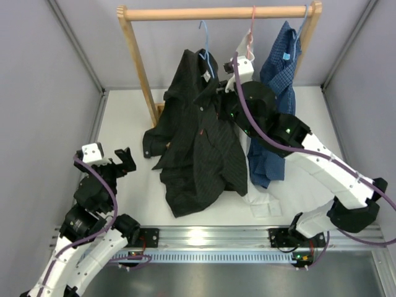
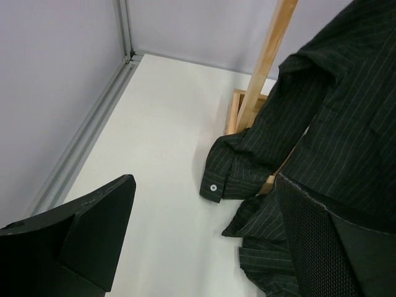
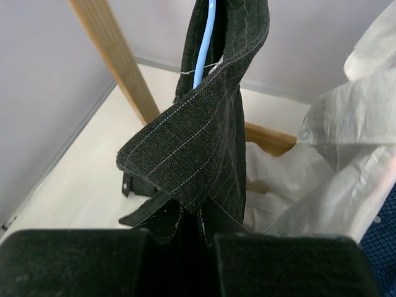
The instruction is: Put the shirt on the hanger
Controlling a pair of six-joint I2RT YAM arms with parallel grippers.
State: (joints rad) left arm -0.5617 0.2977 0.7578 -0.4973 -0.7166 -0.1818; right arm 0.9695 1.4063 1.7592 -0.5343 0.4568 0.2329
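Top external: left gripper (image 1: 122,159) wide open, empty, near the table edge; shirt (image 1: 198,148) is on hanger (image 1: 206,44), not yet hooked on rack (image 1: 216,12); right gripper (image 1: 226,86) pinched shut on shirt's collar area; looks nearly done, hooking and release probably left.

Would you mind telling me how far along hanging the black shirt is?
The shirt is already on the hanger, but its hook is still below the rail. The right gripper is shut on cloth beside the collar; the left gripper is open, apart. Left: hook the hanger over the rail, then release.
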